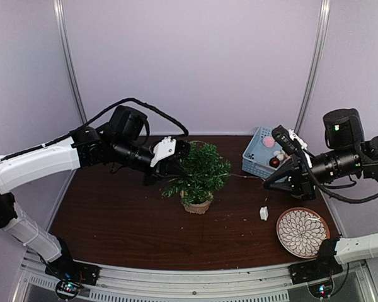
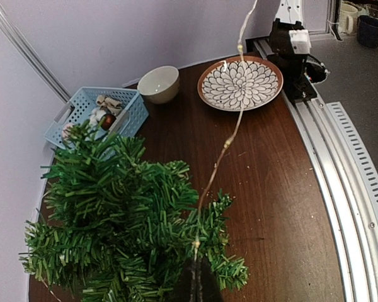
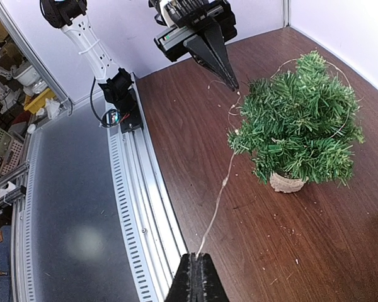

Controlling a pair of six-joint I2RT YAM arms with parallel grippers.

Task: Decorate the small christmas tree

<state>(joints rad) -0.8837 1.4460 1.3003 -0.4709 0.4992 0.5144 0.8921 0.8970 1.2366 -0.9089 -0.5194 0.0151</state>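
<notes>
The small christmas tree (image 1: 200, 173) stands mid-table in its tan pot (image 1: 197, 206). A thin wire string of tiny lights (image 2: 224, 147) loops round its branches and stretches taut between both grippers. My left gripper (image 2: 198, 280) is at the tree's left side against the needles, shut on the string just below one bulb. My right gripper (image 3: 198, 261) hangs right of the tree, above the table, shut on the string's (image 3: 217, 201) other stretch. In the right wrist view the left gripper (image 3: 233, 83) points down beside the tree (image 3: 302, 119).
A blue basket (image 1: 257, 156) holding small ornaments sits at the back right. A patterned plate (image 1: 302, 233) lies front right, and a small white block (image 1: 263, 214) hangs from the string below my right gripper. A cream bowl (image 2: 159, 83) stands between basket and plate. Booth walls enclose the table.
</notes>
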